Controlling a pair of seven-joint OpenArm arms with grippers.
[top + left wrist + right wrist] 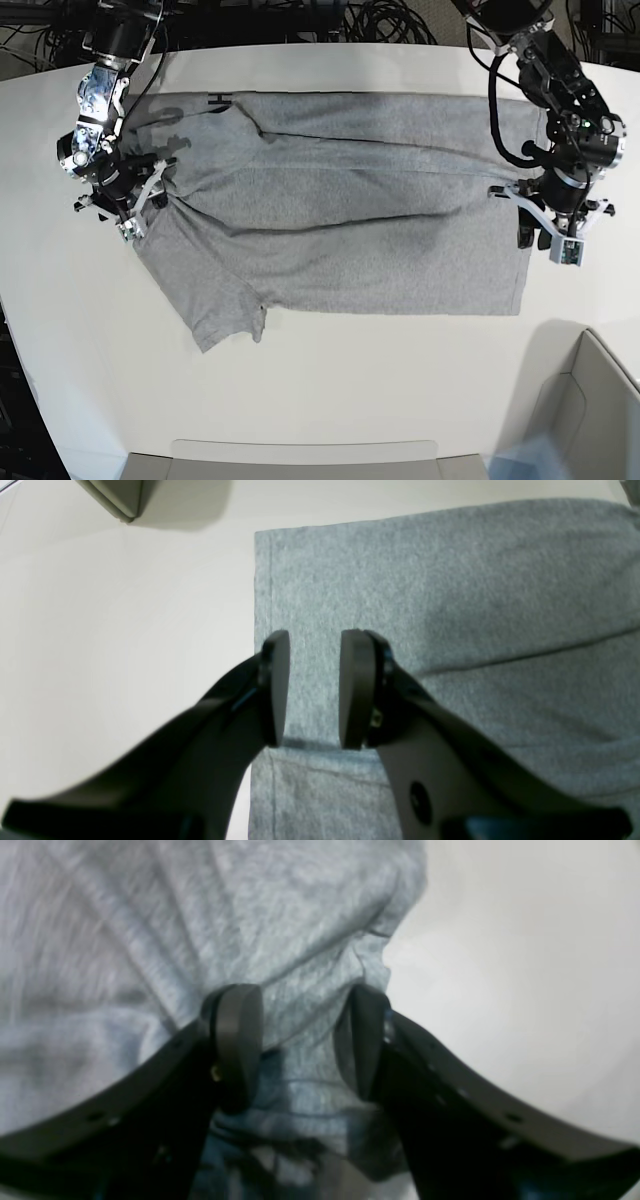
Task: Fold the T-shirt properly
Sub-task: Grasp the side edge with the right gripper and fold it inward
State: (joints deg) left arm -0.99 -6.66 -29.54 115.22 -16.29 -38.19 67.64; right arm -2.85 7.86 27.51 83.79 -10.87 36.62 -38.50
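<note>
On the table (330, 380): T-shirt (340, 230) spread flat across the white top, hem toward the right of the base view, collar and sleeves toward the left, with a long crease running across its middle.
Left gripper (314, 690): over the hem edge at the right end of the cloth in the base view; jaws parted with a clear gap, nothing between the pads; grey fabric shows flat beneath and beyond them.
Hem corner: straight stitched edge runs just left of the left gripper's pads in the wrist view, bare table beside it.
Right gripper (300, 1045): at the left end of the base view, at the sleeve and shoulder region; jaws stand wide, with bunched, raised grey cloth lying between the pads; whether the pads press the cloth cannot be told.
Near sleeve (215, 310): lies flat, pointing toward the near left.
Lettering (219, 99): black marks show at the far left edge of the T-shirt.
Surroundings: grey bin (580, 420) at the near right corner, apart from the cloth; cables (390, 20) beyond the far edge of the table.
</note>
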